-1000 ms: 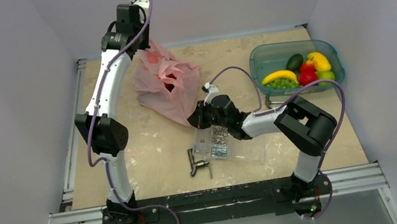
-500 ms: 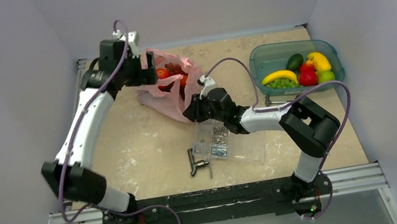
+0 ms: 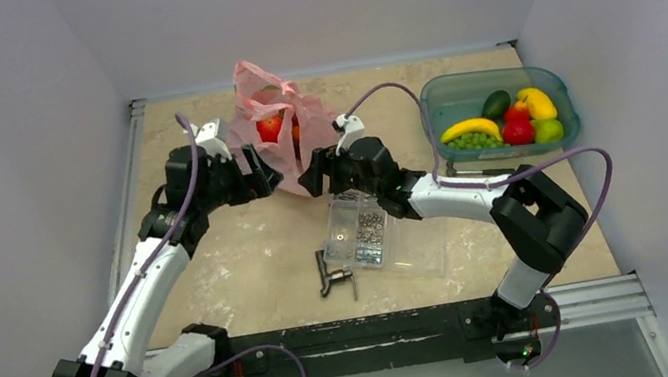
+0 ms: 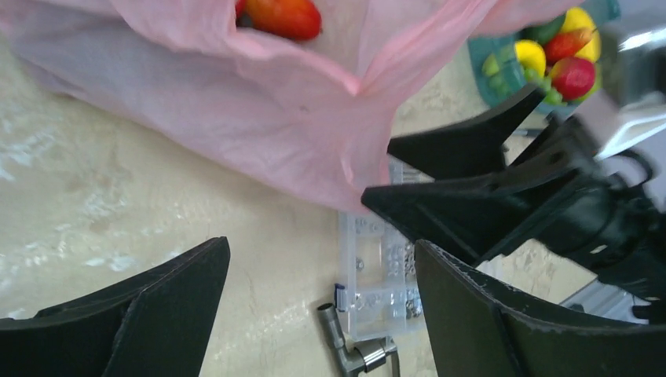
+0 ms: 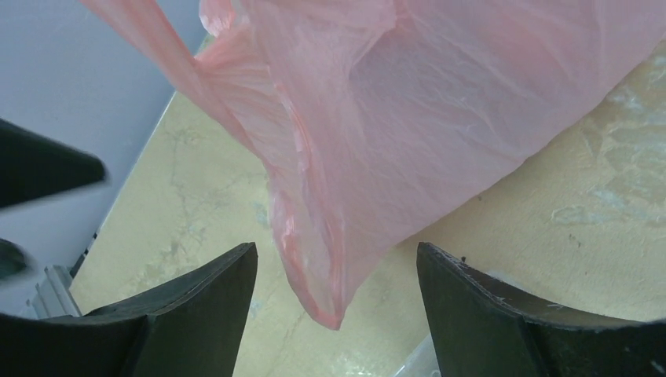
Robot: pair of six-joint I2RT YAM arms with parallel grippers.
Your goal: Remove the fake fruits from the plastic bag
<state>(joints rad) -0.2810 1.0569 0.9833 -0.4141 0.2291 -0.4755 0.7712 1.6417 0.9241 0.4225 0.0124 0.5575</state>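
Beige tabletop (image 3: 249, 253): crinkled pink bag (image 3: 318, 122), red fruit (image 3: 270, 128)

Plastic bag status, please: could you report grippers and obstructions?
Left gripper open, right gripper open, flanking plastic bag. Fake fruits inside. Screw box just beside it.

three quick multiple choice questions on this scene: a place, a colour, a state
1. Where on the table is the teal tub? A) near left corner B) far right side C) dead centre
2. What colour is the plastic bag? A) blue B) pink C) black
3. How is the left claw? A) open B) shut on the plastic bag C) shut on the teal tub
Answers: B, top view shows it far right; B, pink in every view; A, spread wide, gripping nothing.
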